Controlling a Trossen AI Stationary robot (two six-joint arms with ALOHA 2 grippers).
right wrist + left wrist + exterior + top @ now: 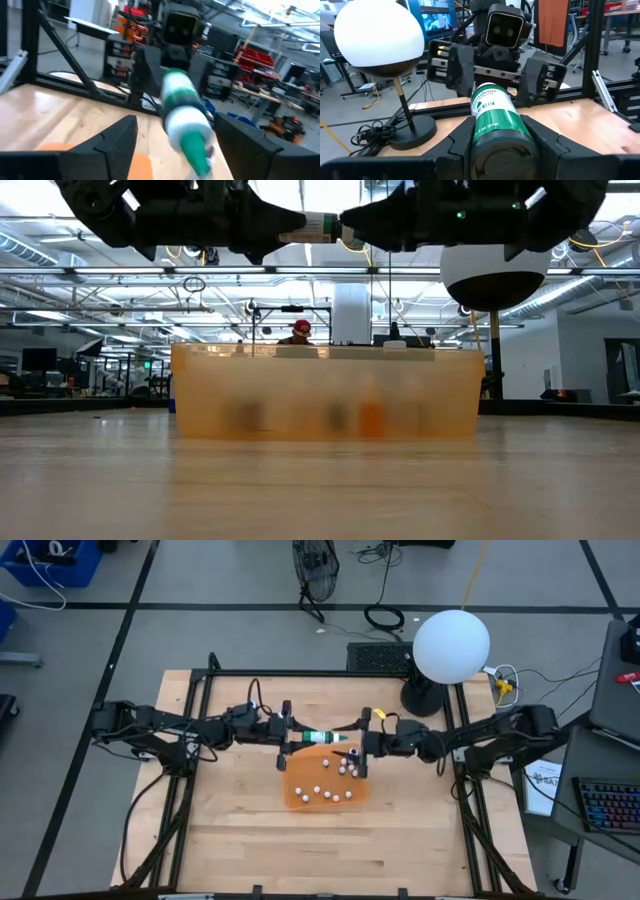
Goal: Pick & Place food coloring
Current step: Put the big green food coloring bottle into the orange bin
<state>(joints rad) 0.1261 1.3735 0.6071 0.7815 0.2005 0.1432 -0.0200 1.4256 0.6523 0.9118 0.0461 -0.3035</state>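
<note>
A small bottle (320,736) with a green label and a green pointed cap lies level in the air between my two grippers, above the far edge of the orange tray (291,798). My left gripper (292,736) is shut on it. My right gripper (360,745) is open, facing the left one. Its fingers stand on either side of the bottle's cap end (192,145) without touching it. A small dark thing sits in the tray's far right corner, among several small white balls (320,790). My left gripper pinches the bottle's base end (500,142) between its two fingers (462,137). The fingers come level from the table's left and lie along the bottle. The bottle is lifted clear, lying level, its cap end (490,92) pointing toward the right gripper.
A lamp with a big white globe (451,645) and a dark round foot (423,697) stands at the table's far right corner. The table's black frame rails (300,673) run along its edges. Bare wood lies near, left and right of the tray.
</note>
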